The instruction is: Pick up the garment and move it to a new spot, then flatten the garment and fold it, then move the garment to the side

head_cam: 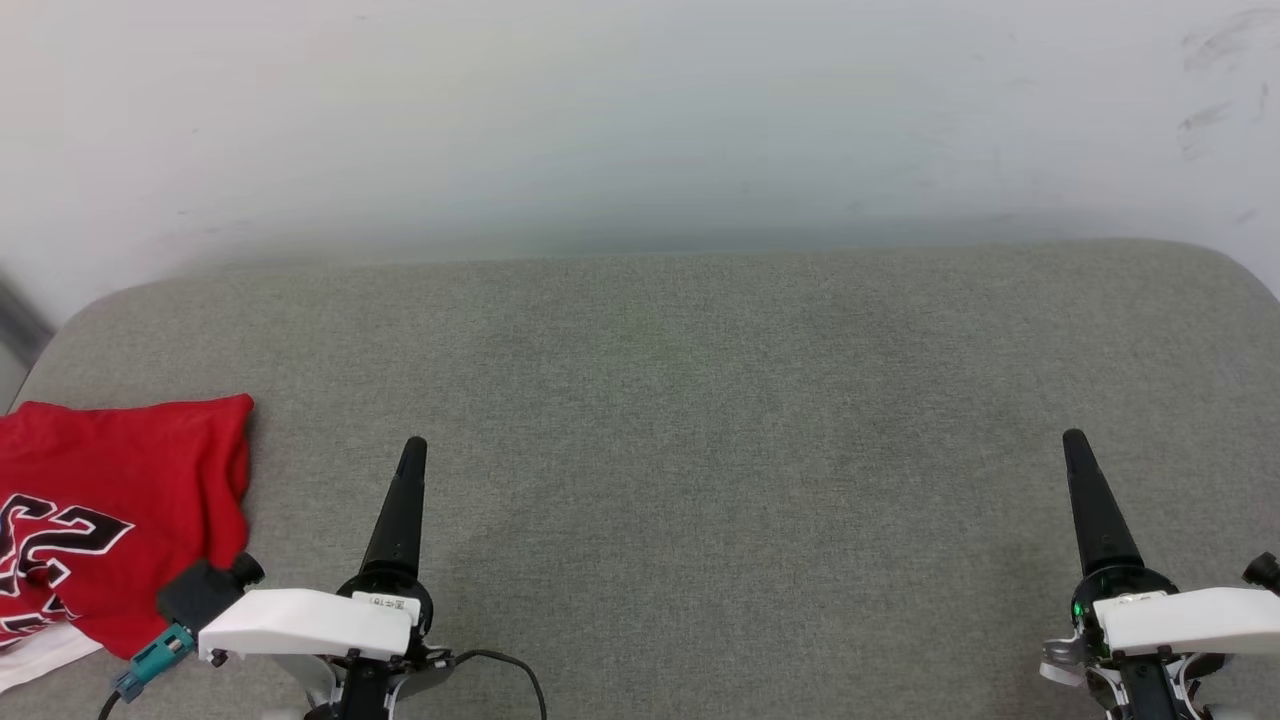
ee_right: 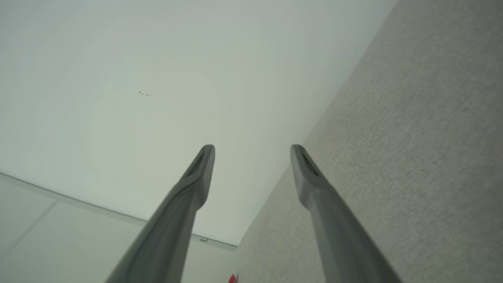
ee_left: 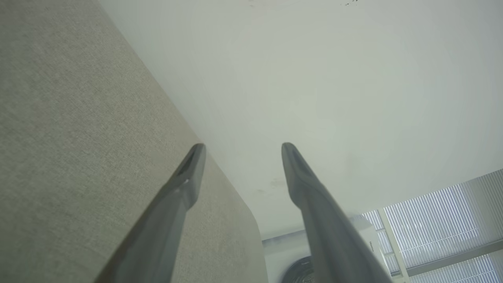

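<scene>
grey woven-fabric cushion [head_cam: 640, 400], and a snag waiting at its left edge

plain white wall [head_cam: 640, 120] runs behind the cushion, and the broad middle of the fabric lies open between my two claws. my left gripper [head_cam: 412, 450] and my right gripper [head_cam: 1075, 442] hover high over the near edge, well apart, pointing at the wall. each wrist view shows its two long dark fingers spread with a clear gap, holding nothing.

the garment [head_cam: 120, 480] — a red jersey-style t-shirt with black white-outlined lettering and a strip of white sleeve — lies at the far left of the cushion and runs out of the head view, so i cannot tell how much hangs past the edge. it looks fairly flat; whether it is properly folded i cannot say.

what worries me: the black camera block [head_cam: 205, 592] and the teal plug [head_cam: 150, 668] with its dark cable, both on my left wrist, sit right over the shirt's near corner. i cannot tell if they touch the cloth, but if that arm swings away i judge the plug could hook the hem and drag the shirt off its spot, or off the cushion. reaching in with the right claw would mean crossing my own left arm.

off to the side, the left wrist view catches slatted window blinds [ee_left: 444, 220] and a white appliance [ee_left: 285, 251].
</scene>
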Robot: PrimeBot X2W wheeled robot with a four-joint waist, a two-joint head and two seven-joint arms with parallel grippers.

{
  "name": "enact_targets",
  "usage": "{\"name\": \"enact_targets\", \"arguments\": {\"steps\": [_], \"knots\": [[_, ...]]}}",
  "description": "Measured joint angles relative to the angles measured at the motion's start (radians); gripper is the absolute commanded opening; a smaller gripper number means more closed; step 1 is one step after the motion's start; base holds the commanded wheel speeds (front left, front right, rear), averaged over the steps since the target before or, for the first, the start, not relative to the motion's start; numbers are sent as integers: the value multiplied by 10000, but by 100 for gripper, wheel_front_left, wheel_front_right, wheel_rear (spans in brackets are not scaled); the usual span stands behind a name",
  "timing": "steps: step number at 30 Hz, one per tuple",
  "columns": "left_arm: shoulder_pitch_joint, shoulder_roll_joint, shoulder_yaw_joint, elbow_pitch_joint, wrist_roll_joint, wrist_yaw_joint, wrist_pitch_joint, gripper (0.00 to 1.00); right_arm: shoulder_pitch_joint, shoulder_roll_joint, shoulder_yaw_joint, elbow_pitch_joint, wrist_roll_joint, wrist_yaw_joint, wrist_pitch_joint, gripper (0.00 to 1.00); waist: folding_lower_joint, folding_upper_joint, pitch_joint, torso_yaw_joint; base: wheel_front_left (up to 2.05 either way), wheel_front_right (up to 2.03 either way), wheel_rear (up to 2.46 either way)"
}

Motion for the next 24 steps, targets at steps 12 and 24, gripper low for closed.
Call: {"name": "enact_targets", "arguments": {"steps": [12,24], "knots": [[73,4,-4,-215,2792,0,-399,100,49,38,35,-161,-2665,2,-364,100,0,0,-93,4,0,0,0],[131,104,-196,-188,5526,0,-748,100,54,-15,61,-284,-5733,2,-428,100,0,0,-128,15,0,0,0]]}}
